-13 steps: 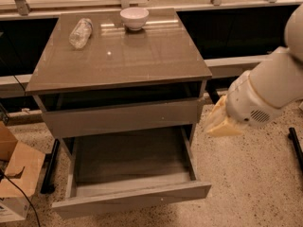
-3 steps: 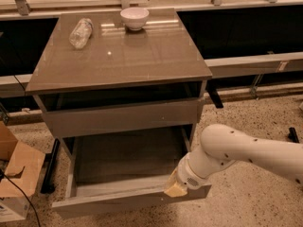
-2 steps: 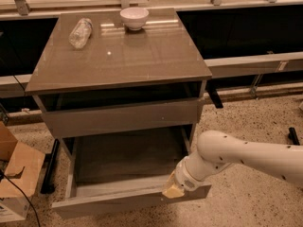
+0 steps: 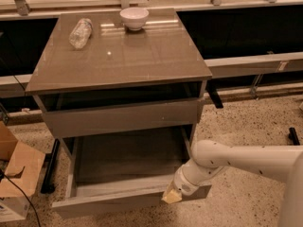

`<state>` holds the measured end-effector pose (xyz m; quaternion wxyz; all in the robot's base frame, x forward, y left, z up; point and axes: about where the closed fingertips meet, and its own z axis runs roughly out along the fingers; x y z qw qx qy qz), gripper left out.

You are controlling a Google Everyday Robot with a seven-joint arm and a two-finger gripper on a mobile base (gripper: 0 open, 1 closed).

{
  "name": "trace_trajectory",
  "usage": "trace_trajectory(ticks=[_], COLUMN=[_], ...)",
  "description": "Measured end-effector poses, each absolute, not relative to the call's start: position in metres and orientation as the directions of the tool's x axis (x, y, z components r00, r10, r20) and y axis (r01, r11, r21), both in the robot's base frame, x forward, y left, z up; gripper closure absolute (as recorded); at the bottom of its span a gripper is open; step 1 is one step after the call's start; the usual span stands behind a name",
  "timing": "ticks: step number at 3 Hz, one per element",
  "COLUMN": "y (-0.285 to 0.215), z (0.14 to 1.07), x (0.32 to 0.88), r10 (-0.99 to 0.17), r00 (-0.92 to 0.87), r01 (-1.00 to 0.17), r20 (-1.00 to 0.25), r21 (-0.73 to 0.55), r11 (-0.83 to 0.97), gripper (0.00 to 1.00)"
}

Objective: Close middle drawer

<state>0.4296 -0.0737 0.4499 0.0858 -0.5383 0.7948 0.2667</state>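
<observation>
Claw [image 4: 172,196], state unclear, at front of one open middle drawer [image 4: 113,201]; one bowl [image 4: 134,18], one bottle [image 4: 80,32] on top.

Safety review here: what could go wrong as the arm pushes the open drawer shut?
The gripper sits at the right end of the front of the middle drawer, not its centre, so a push may skew and jam it. So near the corner, it could also slip off. A hard close might set the bottle, lying on its side on the cabinet top, rolling.
</observation>
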Motion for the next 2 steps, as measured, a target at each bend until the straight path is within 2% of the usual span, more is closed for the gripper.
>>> trace_trajectory(ticks=[2], y=[-0.058], z=[0.43], x=[0.456], r10=[-0.799], r00=[-0.41], r01=[-0.899], r20=[-0.44], r21=[0.345], r11=[0.271], gripper=[1.0])
